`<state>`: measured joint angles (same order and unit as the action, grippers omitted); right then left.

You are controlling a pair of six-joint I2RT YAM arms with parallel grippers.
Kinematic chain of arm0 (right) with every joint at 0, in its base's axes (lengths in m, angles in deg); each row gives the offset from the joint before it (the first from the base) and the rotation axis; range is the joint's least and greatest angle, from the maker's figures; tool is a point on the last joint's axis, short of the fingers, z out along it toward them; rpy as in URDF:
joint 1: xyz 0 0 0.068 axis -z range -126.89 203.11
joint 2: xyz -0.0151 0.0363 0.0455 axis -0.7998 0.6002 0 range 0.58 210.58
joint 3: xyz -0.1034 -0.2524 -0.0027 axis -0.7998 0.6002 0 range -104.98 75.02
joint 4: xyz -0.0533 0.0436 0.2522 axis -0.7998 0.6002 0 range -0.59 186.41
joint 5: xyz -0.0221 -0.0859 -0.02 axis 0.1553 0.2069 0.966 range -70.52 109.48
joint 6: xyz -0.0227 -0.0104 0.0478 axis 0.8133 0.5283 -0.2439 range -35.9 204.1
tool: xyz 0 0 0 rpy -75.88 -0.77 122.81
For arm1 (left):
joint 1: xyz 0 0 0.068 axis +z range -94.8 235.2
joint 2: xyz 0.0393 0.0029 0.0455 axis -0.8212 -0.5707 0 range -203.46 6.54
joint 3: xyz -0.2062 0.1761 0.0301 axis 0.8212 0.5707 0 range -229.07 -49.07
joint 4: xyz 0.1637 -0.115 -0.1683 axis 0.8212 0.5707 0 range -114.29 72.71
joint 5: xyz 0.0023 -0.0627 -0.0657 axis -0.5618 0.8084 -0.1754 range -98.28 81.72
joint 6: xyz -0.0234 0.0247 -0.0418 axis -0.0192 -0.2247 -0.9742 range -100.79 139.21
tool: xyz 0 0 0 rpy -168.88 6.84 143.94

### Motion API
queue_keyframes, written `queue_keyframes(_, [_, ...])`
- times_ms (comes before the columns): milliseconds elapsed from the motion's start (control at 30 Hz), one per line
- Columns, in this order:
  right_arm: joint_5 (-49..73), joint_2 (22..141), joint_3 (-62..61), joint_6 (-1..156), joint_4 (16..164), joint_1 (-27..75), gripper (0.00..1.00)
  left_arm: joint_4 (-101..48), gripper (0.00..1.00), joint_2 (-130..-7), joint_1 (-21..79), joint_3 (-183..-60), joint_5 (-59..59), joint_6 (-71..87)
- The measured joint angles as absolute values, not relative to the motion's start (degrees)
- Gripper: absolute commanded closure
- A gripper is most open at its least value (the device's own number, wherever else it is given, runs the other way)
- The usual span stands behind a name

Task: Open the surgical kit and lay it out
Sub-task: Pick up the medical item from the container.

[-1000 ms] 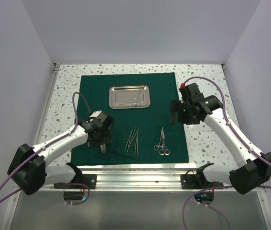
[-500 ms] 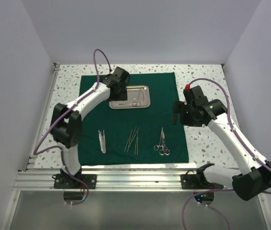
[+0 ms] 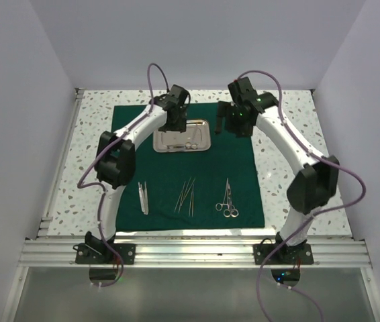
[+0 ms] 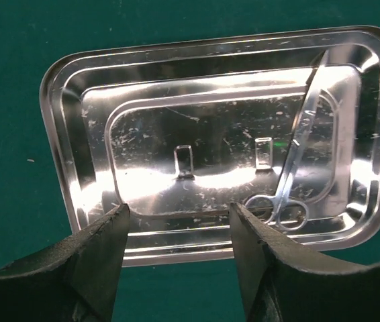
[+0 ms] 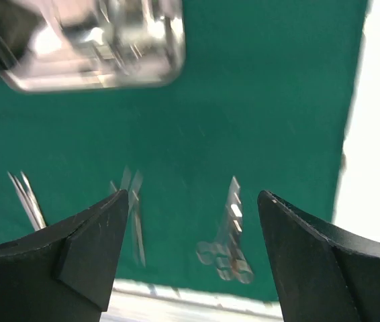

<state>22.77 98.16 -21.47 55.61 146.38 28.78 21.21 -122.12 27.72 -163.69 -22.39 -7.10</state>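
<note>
Overhead, left hand (image 4: 176,218) held released above steel tray (image 4: 59,134), scissors (image 4: 296,157) laid inside, right hand (image 5: 193,201) spread empty over green drape (image 5: 257,100).

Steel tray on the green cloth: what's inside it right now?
One pair of small ring-handled silver scissors lies along the right side of the shiny rectangular steel tray; otherwise bare metal. The open left gripper hides parts of the near rim.

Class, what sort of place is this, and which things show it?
Probably a robot test bench, not an operating room: two arms bolted to a metal rail, plain white walls boxing a speckled table, surgical instruments laid on a green drape.
</note>
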Motion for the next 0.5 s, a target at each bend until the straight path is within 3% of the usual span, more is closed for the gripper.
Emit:
queue_keyframes(333, [21.19,128.30,-47.17,55.20,145.81,24.36,0.22,20.38,0.37,-117.85,34.45,-153.03,-20.62,-6.46])
queue_keyframes(400, [21.02,131.71,-49.86,54.74,145.86,23.07,0.26,19.68,0.37,-116.74,36.09,-149.51,-20.20,-6.42])
queue_keyframes(500, [20.71,135.21,-52.66,53.86,145.99,21.61,0.41,18.59,0.38,-115.12,37.84,-144.05,-19.24,-6.22])
